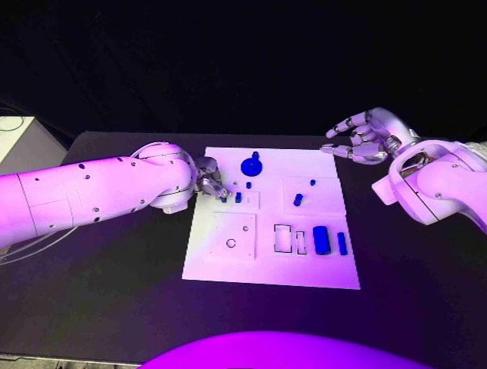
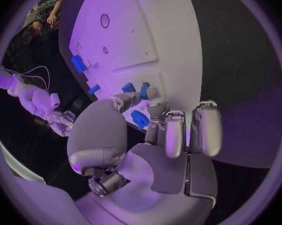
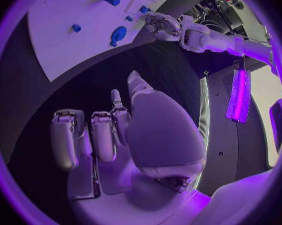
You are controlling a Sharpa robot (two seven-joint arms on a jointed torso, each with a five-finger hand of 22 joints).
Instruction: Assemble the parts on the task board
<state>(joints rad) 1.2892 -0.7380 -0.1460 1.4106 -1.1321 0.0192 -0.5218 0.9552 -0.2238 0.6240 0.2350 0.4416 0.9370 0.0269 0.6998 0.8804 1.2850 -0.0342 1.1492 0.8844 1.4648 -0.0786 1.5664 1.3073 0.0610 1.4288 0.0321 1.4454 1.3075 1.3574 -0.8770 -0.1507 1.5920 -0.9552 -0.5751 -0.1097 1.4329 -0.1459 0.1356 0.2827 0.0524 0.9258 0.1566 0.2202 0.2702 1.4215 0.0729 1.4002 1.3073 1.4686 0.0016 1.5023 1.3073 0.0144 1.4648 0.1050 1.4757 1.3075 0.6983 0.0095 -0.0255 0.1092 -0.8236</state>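
Note:
The white task board [image 1: 227,265] lies mid-table with several blue parts on it: a round part [image 1: 251,165] at the far edge, a small peg [image 1: 298,200], and a cylinder [image 1: 321,240] beside a thin bar [image 1: 342,243] next to empty slots. My left hand [image 1: 210,184] is low at the board's left edge. Its thumb and one finger meet at one small blue piece, with another standing clear beside them, while its other fingers curl in; I cannot tell if it pinches one. The round blue part [image 2: 140,119] sits beyond that hand [image 2: 153,130]. My right hand [image 1: 365,137] hangs beyond the board's far right corner, fingers apart, holding nothing.
The board's near left plate has a round hole [image 1: 231,243] and empty rectangular slots [image 1: 283,237] beside it. A pale box with cables [image 1: 5,142] stands off the table's left side. Black table [image 1: 110,261] surrounds the board.

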